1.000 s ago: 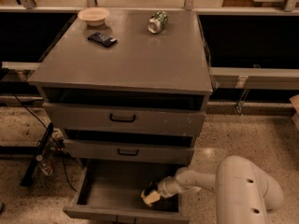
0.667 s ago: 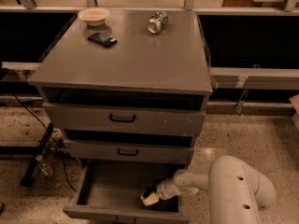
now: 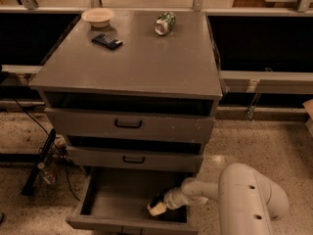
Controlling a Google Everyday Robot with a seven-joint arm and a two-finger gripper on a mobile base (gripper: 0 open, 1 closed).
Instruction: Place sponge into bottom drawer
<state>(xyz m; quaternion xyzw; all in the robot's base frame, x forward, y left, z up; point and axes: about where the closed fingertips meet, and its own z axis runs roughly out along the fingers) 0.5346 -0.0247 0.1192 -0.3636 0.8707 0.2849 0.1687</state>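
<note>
A grey three-drawer cabinet [image 3: 132,102] fills the middle of the view, standing on a speckled floor [image 3: 264,146], its flat top serving as the surface [image 3: 146,67]. The robot's white arm [image 3: 249,199] enters from the lower right. Its bulky rounded link sits slightly nearer the cabinet than a second ago, and a slimmer link reaches left from it into the cabinet's lowest level. The bottom drawer [image 3: 110,202] is pulled well out, plain grey inside, and it stands as far open as before. Above it the middle drawer [image 3: 132,159] and the top drawer [image 3: 128,125], each with a black handle, show a dark gap over their fronts and have not shifted. At the back of the surface a pale bowl [image 3: 98,16] sits at the left, a green-patterned can [image 3: 165,23] lies on its side to the right, and a flat black packet [image 3: 107,41] lies just in front of the bowl, all where they were earlier. The end effector [image 3: 158,203] is inside the bottom drawer near its front right corner, almost exactly where it was a second ago. The sponge [image 3: 157,210] is right at its tip, pale foam showing low in the drawer. I cannot tell whether the end effector is clamped on the sponge or clear of it.
</note>
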